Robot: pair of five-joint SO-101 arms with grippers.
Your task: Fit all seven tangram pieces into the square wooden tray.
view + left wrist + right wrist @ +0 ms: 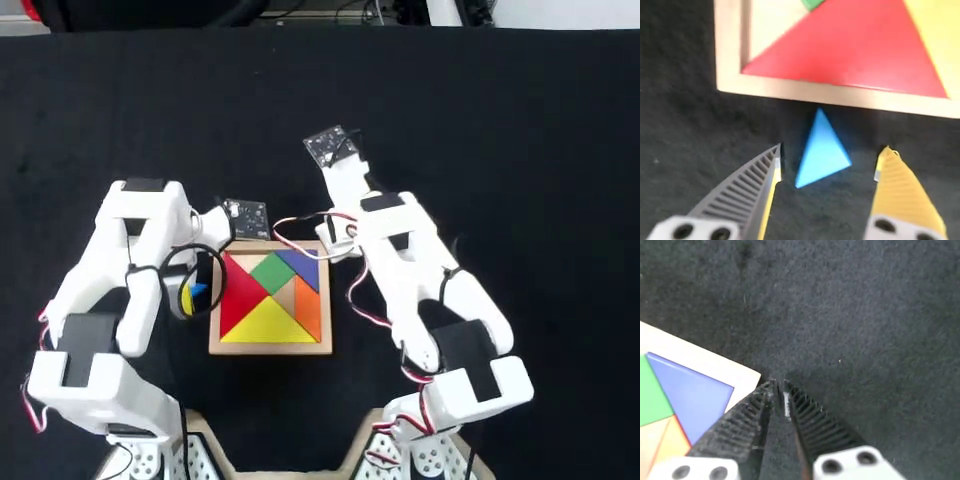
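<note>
Left hand (831, 149) spread astride blue triangle (821, 155), tray (730, 60) partly cut off

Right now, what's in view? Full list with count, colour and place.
wooden tray: 1, light wood, between the arms
red triangle: 1, red, in tray, left side
yellow triangle: 1, yellow, in tray, near side
green square: 1, green, in tray, far side
dark blue piece: 1, dark blue, in tray, far right corner
orange piece: 1, orange, in tray, right side
small blue triangle: 1, light blue, on cloth outside tray's left edge
black cloth: 1, black, covers table
left gripper: open, straddling small blue triangle, not touching it
right gripper: shut, by tray's far right corner
</note>
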